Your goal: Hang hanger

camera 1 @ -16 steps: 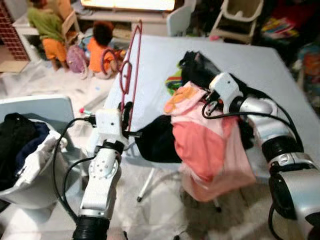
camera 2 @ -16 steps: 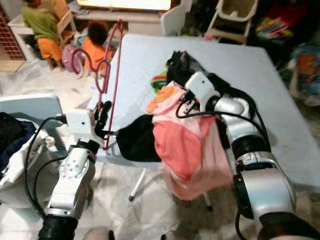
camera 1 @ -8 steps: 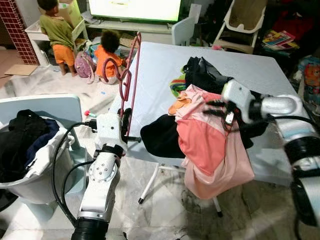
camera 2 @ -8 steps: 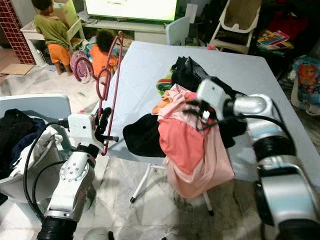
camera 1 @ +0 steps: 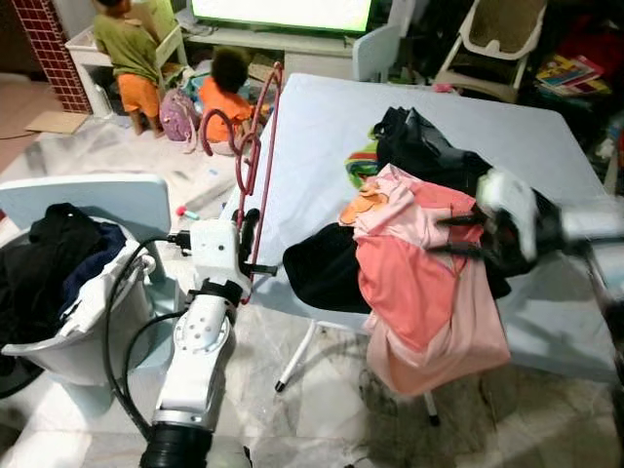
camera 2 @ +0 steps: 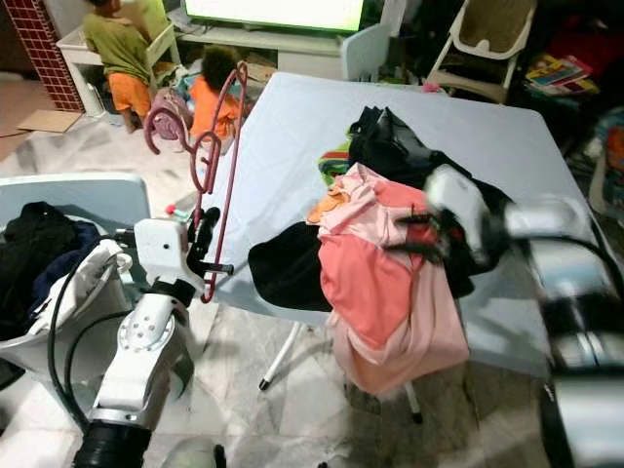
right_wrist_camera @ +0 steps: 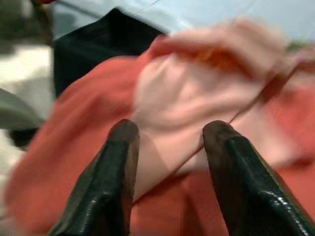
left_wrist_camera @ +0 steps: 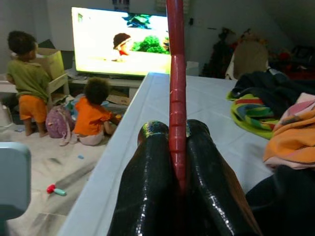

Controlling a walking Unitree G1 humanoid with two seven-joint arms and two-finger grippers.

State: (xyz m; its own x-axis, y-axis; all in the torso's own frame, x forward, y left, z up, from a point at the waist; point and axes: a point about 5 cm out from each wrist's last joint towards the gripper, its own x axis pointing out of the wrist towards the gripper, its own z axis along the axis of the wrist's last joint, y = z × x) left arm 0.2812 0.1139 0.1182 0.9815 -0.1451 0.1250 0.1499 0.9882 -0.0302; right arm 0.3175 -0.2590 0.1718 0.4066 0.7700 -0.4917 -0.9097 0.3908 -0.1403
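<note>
The pale blue table (camera 1: 526, 146) carries a heap of clothes (camera 1: 429, 263) that spills over its near edge. The right gripper (right_wrist_camera: 170, 147) is motion-blurred beside the heap, fingers apart over pink cloth. A basket (camera 1: 68, 341) of dark laundry sits left. The left gripper (left_wrist_camera: 170, 152) clamps the red hanger (camera 1: 258, 146) upright beside the table's left edge. Two children are before a television (left_wrist_camera: 120, 42).

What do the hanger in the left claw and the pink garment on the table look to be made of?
Hanger: likely plastic or coated wire, a thin dark red rod with a slight sheen, seen pinched in the left claw. Pink garment: soft cloth, matte, draping in folds over the table edge. The right claw hovers open over it, blurred.
</note>
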